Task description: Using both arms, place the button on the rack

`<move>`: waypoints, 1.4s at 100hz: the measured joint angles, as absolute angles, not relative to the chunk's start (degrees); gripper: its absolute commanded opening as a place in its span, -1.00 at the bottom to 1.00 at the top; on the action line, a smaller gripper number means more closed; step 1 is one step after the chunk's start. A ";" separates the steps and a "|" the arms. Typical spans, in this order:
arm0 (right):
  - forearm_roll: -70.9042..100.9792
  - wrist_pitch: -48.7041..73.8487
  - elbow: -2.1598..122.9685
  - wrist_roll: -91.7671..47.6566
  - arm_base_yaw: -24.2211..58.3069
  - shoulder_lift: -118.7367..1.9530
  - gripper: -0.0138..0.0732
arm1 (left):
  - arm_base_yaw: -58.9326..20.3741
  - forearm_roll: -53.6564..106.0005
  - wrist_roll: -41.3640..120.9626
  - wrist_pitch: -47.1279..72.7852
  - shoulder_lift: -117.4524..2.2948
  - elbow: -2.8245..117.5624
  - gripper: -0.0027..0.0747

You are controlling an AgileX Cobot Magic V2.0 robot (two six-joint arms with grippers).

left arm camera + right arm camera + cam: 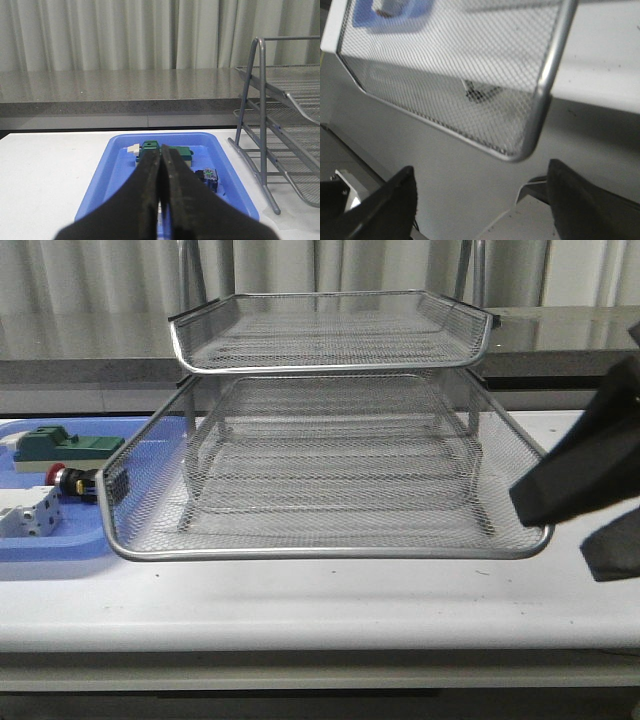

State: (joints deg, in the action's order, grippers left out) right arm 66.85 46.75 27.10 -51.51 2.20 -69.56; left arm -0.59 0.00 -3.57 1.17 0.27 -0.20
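Note:
The button [70, 480] lies on its side in the blue tray [50, 562] at the left, red head pointing left. The left wrist view shows its black and blue body [208, 178]. The silver wire-mesh rack [330, 470] stands mid-table, and it also shows in the left wrist view [280, 150] and the right wrist view [540, 100]. My left gripper [161, 150] is shut and empty, held above the tray short of the button. It is out of the front view. My right gripper [565, 530] is open and empty by the rack's front right corner, as the right wrist view [480, 167] shows.
A green block [70, 445] and a white block [30, 512] lie in the blue tray [100, 185] beside the button. The green block [182, 152] is just past my left fingers. A grey counter and curtains stand behind the table.

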 measured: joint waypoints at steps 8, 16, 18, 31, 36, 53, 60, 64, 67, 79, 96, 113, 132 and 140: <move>58.62 47.30 27.98 -45.42 2.20 -67.09 0.58 | -0.59 0.00 -3.57 1.17 0.27 -0.20 -0.98; 49.30 48.20 29.95 -37.41 2.20 -63.77 0.58 | -0.59 0.00 -3.57 1.17 0.27 -0.20 -0.98; 46.74 48.40 30.60 -35.37 2.20 -62.84 0.58 | -0.59 0.00 -3.57 1.17 0.27 -0.20 -0.98; 31.76 51.11 35.19 -23.98 2.20 -56.80 0.58 | -0.59 0.00 -3.57 1.17 0.27 -0.20 -0.98; 27.10 52.11 36.98 -20.28 2.20 -54.39 0.58 | -0.59 0.00 -3.57 1.17 0.27 -0.20 -0.98; 14.91 54.66 41.25 -10.61 2.20 -45.90 0.58 | -0.59 0.00 -3.57 1.17 0.27 -0.20 -0.98; 11.50 55.04 41.98 -8.52 2.20 -42.46 0.55 | -0.59 0.00 -3.57 1.17 0.27 -0.20 -0.98; 9.92 55.20 42.00 -7.41 2.20 -40.75 0.53 | -0.59 0.00 -3.57 1.17 0.27 -0.20 -0.98; 9.11 55.39 42.09 -6.68 2.20 -38.98 0.51 | -0.59 0.00 -3.57 1.17 0.27 -0.20 -0.98; 6.36 56.21 42.09 -3.75 2.20 -34.14 0.37 | -0.59 0.00 -3.57 1.17 0.27 -0.20 -0.98; 3.89 56.77 42.09 -1.57 2.20 -30.19 0.03 | -0.59 0.00 -3.57 1.17 0.27 -0.20 -0.98; 3.21 57.39 42.09 -1.23 2.20 -29.31 -0.46 | -0.59 0.00 -3.57 1.17 0.27 -0.20 -0.98; 3.21 57.48 42.09 -1.09 2.20 -29.31 -0.83 | -0.59 0.00 -3.57 1.17 0.27 -0.20 -0.98; 3.13 57.51 42.09 -1.09 2.20 -29.31 -0.84 | -0.59 0.00 -3.57 1.17 0.27 -0.20 -0.98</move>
State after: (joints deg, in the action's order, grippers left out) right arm 3.13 57.51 42.09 -1.09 2.20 -29.31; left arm -0.59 0.00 -3.57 1.17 0.27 -0.20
